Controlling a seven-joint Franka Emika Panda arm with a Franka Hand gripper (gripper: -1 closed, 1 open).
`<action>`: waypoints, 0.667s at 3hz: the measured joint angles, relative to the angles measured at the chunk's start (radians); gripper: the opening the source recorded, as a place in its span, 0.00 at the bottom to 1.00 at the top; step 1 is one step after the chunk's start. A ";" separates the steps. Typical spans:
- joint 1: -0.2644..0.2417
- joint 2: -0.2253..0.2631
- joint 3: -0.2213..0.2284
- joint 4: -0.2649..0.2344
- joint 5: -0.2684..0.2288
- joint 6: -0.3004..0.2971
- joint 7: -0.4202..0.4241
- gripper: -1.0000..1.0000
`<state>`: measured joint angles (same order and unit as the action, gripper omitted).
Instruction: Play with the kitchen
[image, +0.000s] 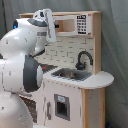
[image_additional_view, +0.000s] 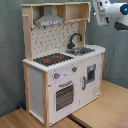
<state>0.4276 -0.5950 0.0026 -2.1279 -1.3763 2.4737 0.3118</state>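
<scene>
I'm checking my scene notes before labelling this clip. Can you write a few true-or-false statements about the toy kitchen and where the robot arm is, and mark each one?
1. The faucet over the sink is black. True.
2. The oven door hangs wide open. False: it sits shut in the kitchen front.
3. The stovetop has red rings on black. True.
4. The robot arm is down at the sink. False: in the second exterior view it is up by the top shelf, at the kitchen's upper corner.
5. A grey hood sits above the stovetop. True.
</scene>
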 joint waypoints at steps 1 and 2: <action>0.000 0.080 0.005 0.059 0.000 0.020 0.000 0.00; 0.000 0.160 0.026 0.126 0.000 0.029 0.000 0.00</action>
<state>0.4275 -0.4349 0.0288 -2.0017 -1.3764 2.5032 0.3117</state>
